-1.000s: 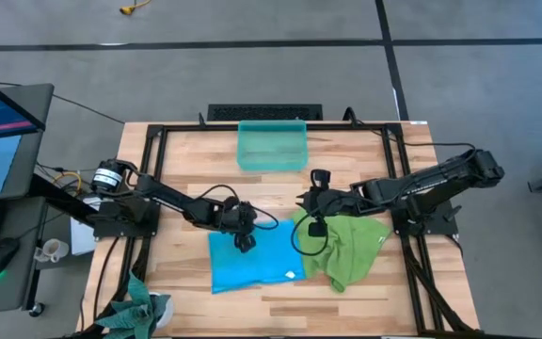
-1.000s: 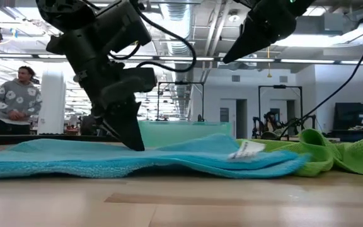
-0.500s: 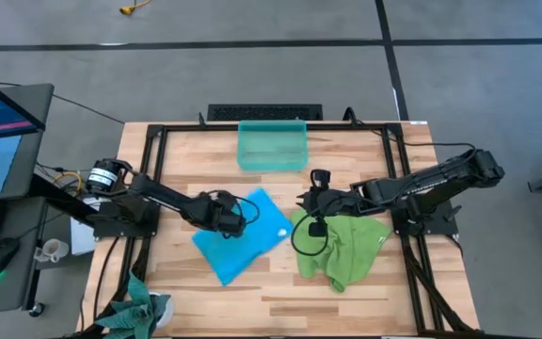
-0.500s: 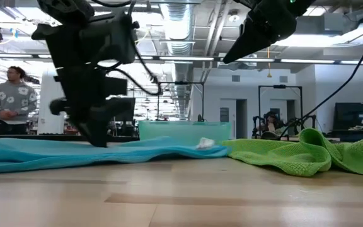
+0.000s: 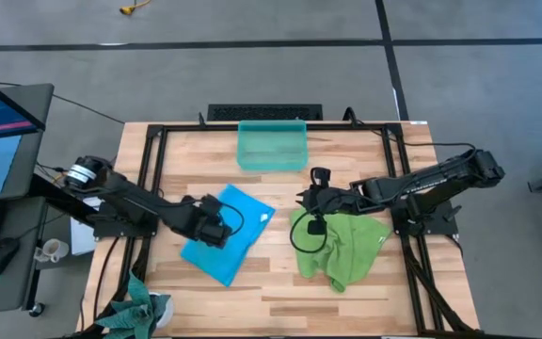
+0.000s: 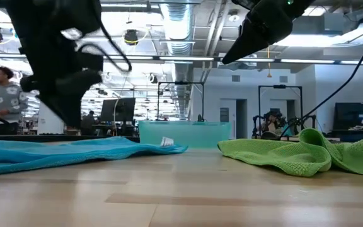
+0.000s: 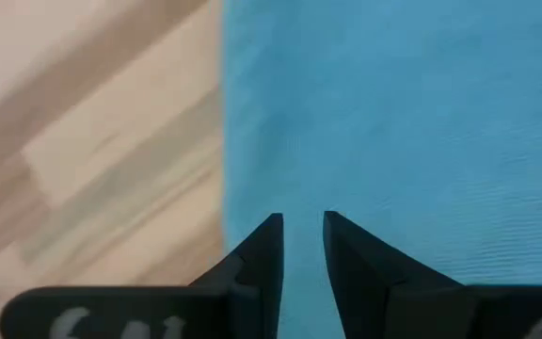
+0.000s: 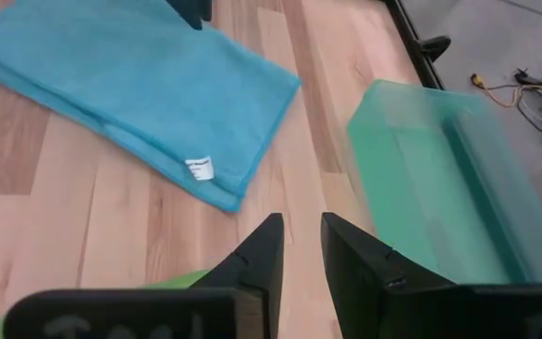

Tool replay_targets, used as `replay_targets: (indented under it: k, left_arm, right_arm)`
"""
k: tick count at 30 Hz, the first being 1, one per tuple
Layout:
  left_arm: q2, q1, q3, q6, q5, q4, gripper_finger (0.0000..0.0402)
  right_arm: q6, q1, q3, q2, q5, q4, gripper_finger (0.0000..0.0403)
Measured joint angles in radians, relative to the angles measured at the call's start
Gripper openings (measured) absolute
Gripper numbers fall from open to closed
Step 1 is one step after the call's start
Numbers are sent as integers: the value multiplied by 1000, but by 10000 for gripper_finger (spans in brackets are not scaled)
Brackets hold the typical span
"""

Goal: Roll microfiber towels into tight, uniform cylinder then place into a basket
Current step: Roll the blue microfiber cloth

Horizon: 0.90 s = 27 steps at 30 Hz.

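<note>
**Blue towel is flat, nothing rolled yet**

Blue towel (image 5: pixel 224 234) lies spread out on the wooden surface (image 5: pixel 280 282), left of centre; the green towel (image 5: pixel 342 247) sits crumpled to its right, and the basket (image 5: pixel 272 144) waits empty at the far edge. Looks like the laying-out step, so next up is grabbing an edge to start the roll.

Left claw (image 7: pixel 298 231) sits right at the blue towel's edge, jaws a narrow slit apart, nothing clearly pinched. Right claw (image 8: pixel 299 235) hovers over bare wood between towels and basket, slightly parted, empty.

The right wrist view and the low view show the little white tag (image 8: pixel 199 169) clearly.
</note>
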Motion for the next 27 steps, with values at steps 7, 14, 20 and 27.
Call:
replay_targets:
  k: [7, 14, 20, 27]
  left_arm:
    - [15, -1, 2, 225, -17, 221, 70]
    - [106, 52, 3, 514, 142, 505, 70]
    - [130, 100, 3, 552, 217, 546, 70]
    - [129, 110, 4, 537, 187, 512, 70]
  right_arm:
    - [2, 2, 0, 0, -2, 9, 96]
    - [28, 2, 0, 0, -3, 6, 96]
    - [29, 2, 0, 0, -3, 5, 96]
    - [29, 2, 0, 0, -3, 5, 96]
